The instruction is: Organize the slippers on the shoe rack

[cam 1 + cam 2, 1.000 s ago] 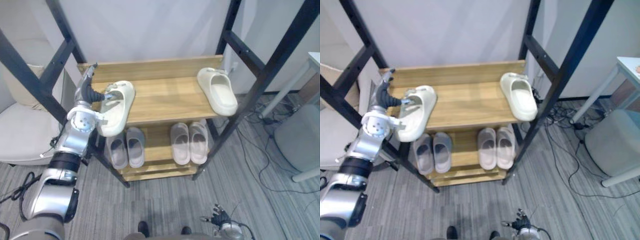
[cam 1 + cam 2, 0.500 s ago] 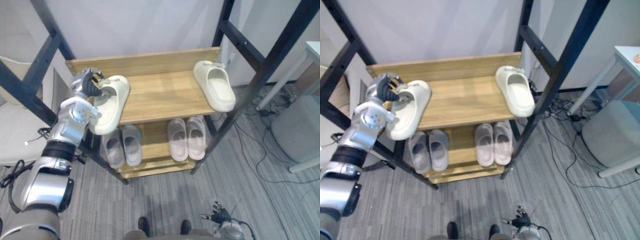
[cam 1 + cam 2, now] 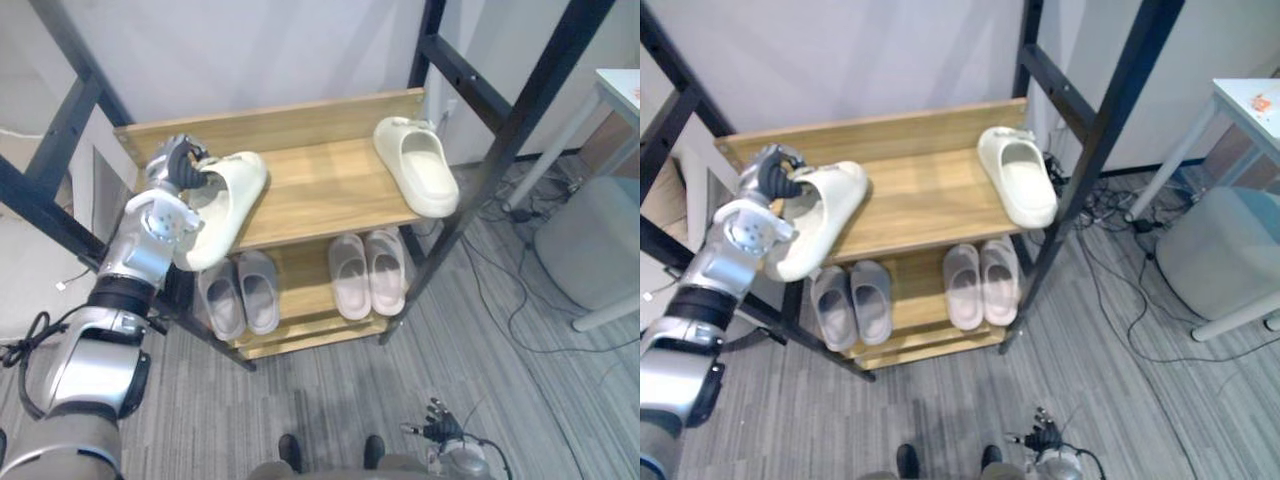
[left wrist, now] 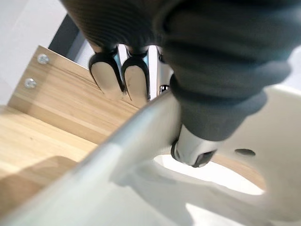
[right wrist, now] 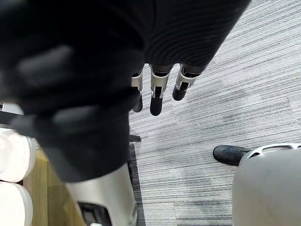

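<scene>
A cream slipper (image 3: 225,205) lies at the left end of the rack's top shelf (image 3: 320,190), its heel hanging over the front edge. My left hand (image 3: 178,165) is shut on this slipper's toe end. In the left wrist view its fingers (image 4: 108,77) curl over the slipper's rim (image 4: 141,188) and the thumb presses inside. The matching cream slipper (image 3: 418,178) lies at the shelf's right end, toe pointing to the back. My right hand (image 3: 437,432) hangs low near the floor, fingers (image 5: 157,92) straight and empty.
The lower shelf carries a grey pair (image 3: 240,295) and a pale pink pair (image 3: 367,275). Black metal frame posts (image 3: 500,130) slant on both sides of the rack. A grey stool (image 3: 600,240) and floor cables (image 3: 500,300) are at the right.
My left hand's fingers have curled from straight to a grip on the left slipper's toe end. The camera has shifted; the right slipper and right hand have stayed put.
</scene>
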Robot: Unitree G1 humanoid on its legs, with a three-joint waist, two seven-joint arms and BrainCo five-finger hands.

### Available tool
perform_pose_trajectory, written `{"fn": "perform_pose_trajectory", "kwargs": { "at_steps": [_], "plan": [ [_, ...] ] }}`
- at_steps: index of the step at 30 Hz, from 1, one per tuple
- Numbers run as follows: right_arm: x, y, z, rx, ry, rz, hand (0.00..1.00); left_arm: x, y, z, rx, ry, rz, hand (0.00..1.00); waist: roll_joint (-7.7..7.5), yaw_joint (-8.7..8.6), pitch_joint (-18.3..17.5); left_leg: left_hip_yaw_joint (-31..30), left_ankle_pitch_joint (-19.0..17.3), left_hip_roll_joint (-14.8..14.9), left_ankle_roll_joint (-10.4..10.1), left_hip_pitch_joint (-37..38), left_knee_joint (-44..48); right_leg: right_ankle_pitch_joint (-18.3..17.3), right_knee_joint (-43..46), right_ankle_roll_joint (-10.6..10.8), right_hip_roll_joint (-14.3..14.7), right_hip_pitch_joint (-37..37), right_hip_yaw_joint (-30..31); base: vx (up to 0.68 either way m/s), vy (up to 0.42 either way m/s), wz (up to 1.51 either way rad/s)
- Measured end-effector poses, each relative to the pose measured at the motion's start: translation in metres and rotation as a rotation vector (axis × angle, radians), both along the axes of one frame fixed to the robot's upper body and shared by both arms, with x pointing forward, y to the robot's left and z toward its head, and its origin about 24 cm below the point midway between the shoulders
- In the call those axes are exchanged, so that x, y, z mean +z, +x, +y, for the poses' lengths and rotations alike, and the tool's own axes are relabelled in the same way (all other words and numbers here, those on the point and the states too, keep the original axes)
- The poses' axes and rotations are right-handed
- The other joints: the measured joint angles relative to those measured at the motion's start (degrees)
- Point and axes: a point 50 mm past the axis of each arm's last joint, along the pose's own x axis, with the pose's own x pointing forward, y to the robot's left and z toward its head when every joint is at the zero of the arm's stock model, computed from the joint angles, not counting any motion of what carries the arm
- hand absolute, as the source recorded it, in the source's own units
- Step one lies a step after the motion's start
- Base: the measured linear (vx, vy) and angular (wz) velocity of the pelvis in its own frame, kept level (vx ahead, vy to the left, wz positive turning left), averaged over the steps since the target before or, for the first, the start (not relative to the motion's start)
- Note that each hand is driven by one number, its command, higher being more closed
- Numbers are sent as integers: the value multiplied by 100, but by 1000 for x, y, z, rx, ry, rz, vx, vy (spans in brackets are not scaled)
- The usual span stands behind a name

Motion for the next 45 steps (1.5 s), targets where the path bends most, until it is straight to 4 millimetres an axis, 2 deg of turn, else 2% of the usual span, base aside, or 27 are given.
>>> {"fn": "perform_pose_trajectory", "kwargs": {
  "at_steps": [3,6,9,12,15,22,29,35,36,45],
  "plan": [
    [0,0,-1,-4,0,-1,0,-1,3,-13,-35,-24,0,100,35,-5,12,-6,1,-12,1,5,0,1,15,1,-15,0,-8,0,0,0],
    [1,0,-3,-16,3,-3,0,-2,9,-39,-110,-87,2,100,81,-21,17,-16,2,-25,2,6,0,1,25,2,-29,1,-18,0,0,0],
    [2,2,-3,-17,1,-14,0,0,11,-64,-190,-160,-10,100,143,-129,50,-2,2,-26,2,10,0,1,26,2,-29,-3,-10,6,1,-2],
    [4,4,-7,-16,-10,-22,0,9,14,-80,-225,-177,-41,100,209,-198,88,26,2,-20,2,13,0,5,26,-4,-20,-23,39,5,-3,-6],
    [5,4,-11,-16,-22,-23,0,17,15,-87,-238,-185,-63,100,256,-266,114,95,1,-13,1,34,-1,14,25,-18,-10,-35,119,7,-5,-12],
    [3,-4,-17,-25,-37,4,0,27,24,-85,-199,-198,-77,100,346,-331,165,366,-17,48,-23,22,-2,100,-17,-76,56,-138,386,2,-12,-23],
    [-1,-24,-24,-104,-23,37,0,21,27,-65,-107,-257,-63,100,402,-449,221,504,-24,136,-33,-46,-2,179,-16,-130,147,-329,595,-7,-27,-18],
    [-1,-23,-23,-107,-22,24,0,24,27,-50,-42,-309,-89,100,431,-472,249,544,-35,185,-53,-168,-2,231,-11,-131,193,-517,649,-23,-15,-6],
    [-1,-23,-23,-110,-25,23,0,26,26,-47,-27,-318,-103,0,430,-455,250,581,-33,191,-53,-196,-1,253,-11,-129,204,-532,694,15,-6,-16],
    [-1,-23,-24,-121,-36,19,0,30,25,-36,29,-333,-137,0,445,-468,261,623,-32,187,-52,-205,0,263,-9,-129,205,-565,732,5,0,-3]
  ]
}}
